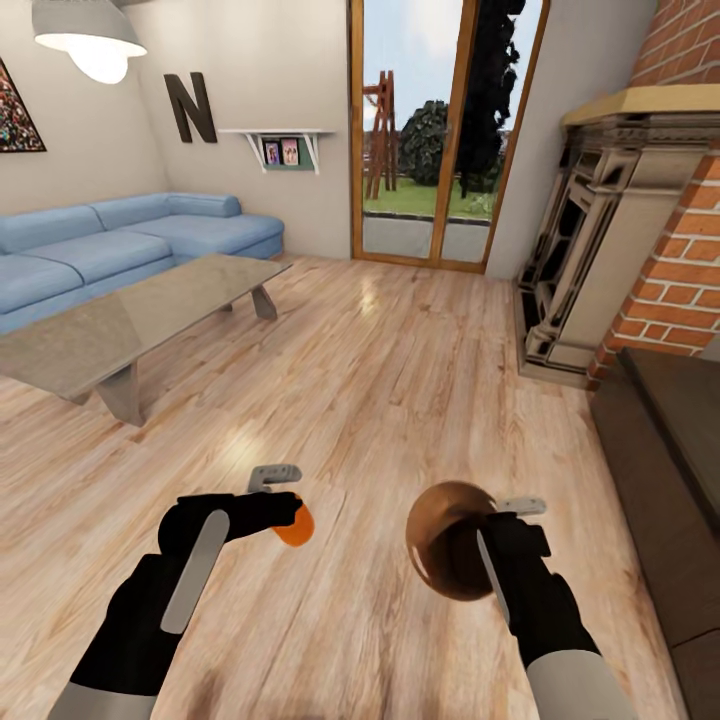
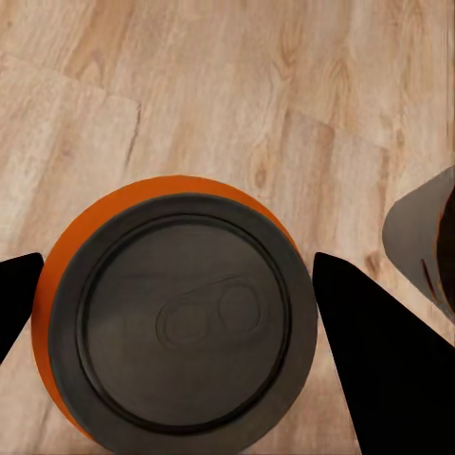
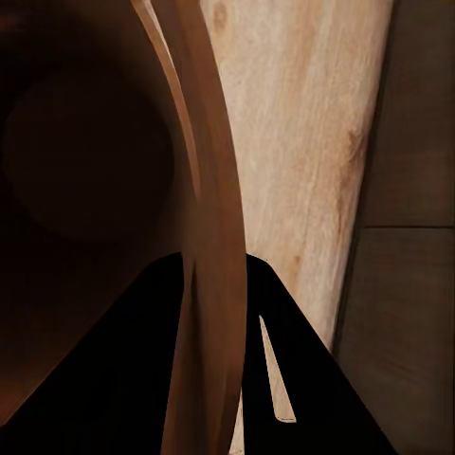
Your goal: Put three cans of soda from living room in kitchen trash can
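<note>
The left gripper (image 1: 283, 497) holds an orange can of soda (image 1: 296, 524) over the wood floor (image 1: 400, 380), its fingers (image 2: 379, 370) closed on the can's sides; in the left wrist view the can's dark top with its pull tab faces the camera. The right gripper (image 1: 505, 535) carries the tash can (image 1: 445, 540), roughly upright with its brown hollow turned upward. The right fingers (image 3: 142, 379) pinch the bin's rim (image 3: 213, 237), one inside the wall and one outside.

As a judgement, the task is in an early or middle stage: one can is in hand, the bin is in hand, and the two are near each other but apart, so this can is not yet in the bin. The bin's dark inside shows no can that I can make out, and the glass coffee surface (image 1: 130, 330) bears no cans that I can see. The bin also belongs in the kitchen, which is not here.

For room to move, the floor ahead of the bin is open up to the glass doors (image 1: 440, 130). Left of the bin lie the coffee surface's edge and the blue sofa (image 1: 120, 245); right of it stand the brick fireplace (image 1: 600, 240) and a dark low cabinet (image 1: 670, 450), which is the closer hazard for the right arm.
</note>
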`<state>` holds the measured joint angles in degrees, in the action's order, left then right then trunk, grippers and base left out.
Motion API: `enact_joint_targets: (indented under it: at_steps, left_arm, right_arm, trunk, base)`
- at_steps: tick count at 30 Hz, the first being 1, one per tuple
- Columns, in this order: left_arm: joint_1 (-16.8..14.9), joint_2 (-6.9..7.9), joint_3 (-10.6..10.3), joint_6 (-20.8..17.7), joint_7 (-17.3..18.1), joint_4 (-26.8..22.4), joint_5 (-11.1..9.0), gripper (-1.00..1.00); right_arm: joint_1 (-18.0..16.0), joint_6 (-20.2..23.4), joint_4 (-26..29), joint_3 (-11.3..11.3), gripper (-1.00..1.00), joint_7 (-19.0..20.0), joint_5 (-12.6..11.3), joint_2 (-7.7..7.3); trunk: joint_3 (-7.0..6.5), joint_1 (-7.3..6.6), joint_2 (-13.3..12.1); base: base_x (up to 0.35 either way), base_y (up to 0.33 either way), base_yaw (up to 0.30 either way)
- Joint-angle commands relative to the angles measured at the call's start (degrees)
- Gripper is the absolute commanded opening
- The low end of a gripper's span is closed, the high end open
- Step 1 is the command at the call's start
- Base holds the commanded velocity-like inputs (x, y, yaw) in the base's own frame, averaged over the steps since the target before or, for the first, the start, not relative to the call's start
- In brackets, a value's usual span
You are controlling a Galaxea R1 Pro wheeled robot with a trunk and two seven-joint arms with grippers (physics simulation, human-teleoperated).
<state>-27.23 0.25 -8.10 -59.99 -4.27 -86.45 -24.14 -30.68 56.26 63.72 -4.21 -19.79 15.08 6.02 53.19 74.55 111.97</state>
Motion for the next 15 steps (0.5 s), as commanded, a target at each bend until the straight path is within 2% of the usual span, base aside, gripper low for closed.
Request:
enact_joint_targets:
  at_steps: [1,4,7,10,15]
  left_arm:
    - [0.0,-0.01,0.0,0.0,0.1,0.0,-0.5,-1.0]
    - [0.0,0.0,-0.1,0.0,0.1,-0.1,-1.5,-1.0]
    - [0.0,0.03,-0.1,0.0,0.1,-0.2,-3.4,-1.0]
    - [0.0,0.08,-0.5,0.0,0.1,-1.3,-7.0,-1.0]
    - [0.1,0.1,-0.5,0.0,0.1,-2.2,-9.0,-1.0]
  right_arm:
    - [-0.1,-0.5,-0.9,0.1,-1.0,0.2,0.1,0.1]
    - [-0.2,-1.3,-2.1,0.5,-1.0,0.0,0.1,0.46]
    - [-0.3,-2.1,-4.0,1.1,-1.0,0.0,0.1,1.12]
    - [-1.0,-3.2,-7.1,1.9,-1.0,-0.1,0.1,1.75]
    - [-2.0,-5.2,-10.8,2.3,-1.0,-1.8,0.1,2.04]
  trunk:
    - [-0.19,-0.23,-0.4]
    - [-0.73,-0.89,-1.6]
    - [-1.27,-1.55,-2.8]
    - [-1.81,-2.21,-4.0]
    - [-2.71,-3.3,-6.0]
  base:
    - [0.0,0.0,0.0]
    - [0.0,0.0,0.0]
    - [0.0,0.0,0.0]
    - [0.0,0.0,0.0]
    - [0.0,0.0,0.0]
